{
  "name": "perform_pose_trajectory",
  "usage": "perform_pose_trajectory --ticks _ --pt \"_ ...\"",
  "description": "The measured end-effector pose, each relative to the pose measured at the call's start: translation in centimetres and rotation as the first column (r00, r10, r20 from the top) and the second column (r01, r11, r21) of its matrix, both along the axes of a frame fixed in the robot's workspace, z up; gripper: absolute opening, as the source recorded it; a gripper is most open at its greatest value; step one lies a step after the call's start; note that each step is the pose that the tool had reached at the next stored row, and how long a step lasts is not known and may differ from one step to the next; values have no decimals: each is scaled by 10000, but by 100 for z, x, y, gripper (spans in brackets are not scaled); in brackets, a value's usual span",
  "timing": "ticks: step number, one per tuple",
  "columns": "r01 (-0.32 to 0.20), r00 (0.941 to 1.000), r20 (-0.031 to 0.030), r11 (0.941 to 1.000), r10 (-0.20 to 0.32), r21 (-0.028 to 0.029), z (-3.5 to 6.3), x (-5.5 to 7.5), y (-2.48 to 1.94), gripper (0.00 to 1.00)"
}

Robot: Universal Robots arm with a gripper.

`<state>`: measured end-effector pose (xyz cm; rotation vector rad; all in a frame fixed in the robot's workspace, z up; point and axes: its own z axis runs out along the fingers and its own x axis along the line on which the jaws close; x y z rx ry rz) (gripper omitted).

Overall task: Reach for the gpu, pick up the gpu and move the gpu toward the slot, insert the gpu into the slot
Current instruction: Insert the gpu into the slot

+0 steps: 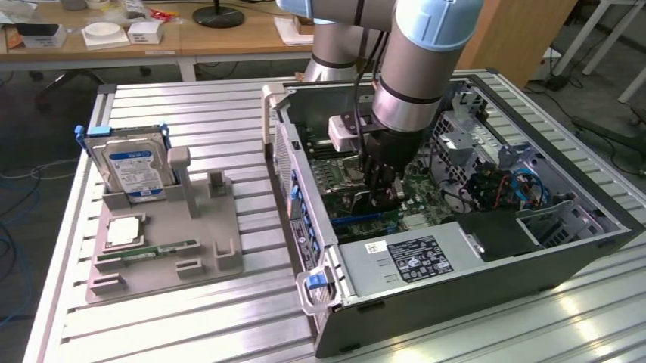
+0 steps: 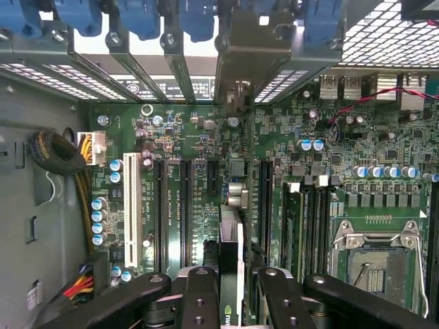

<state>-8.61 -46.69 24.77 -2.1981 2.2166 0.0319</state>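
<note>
Gripper (image 2: 232,291) part-closed, apparently pinching the gpu (image 2: 231,240) edge-on above the slot (image 2: 236,179). Thin, stiff, light, probably fragile; best held by its top edge.

The gpu (image 2: 231,267) hides the slot beneath it; picture edge cuts its body.

the thin black gpu (image 2: 230,260) stands on edge over the motherboard's slot (image 2: 236,179).

Even overhead light brightens the workshop; glare streaks the ribbed table (image 1: 565,318) in the exterior view, while the case (image 1: 454,287) interior sits in shade. In the wrist view, daylight burns white through the rear vents (image 2: 384,38); near fingers (image 2: 199,301) are soft.
</note>
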Motion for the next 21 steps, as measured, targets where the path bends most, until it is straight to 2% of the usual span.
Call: perform_pose_trajectory --ticks 21 --pt "0 10000 1 10000 0 0 -48 -30 22 27"
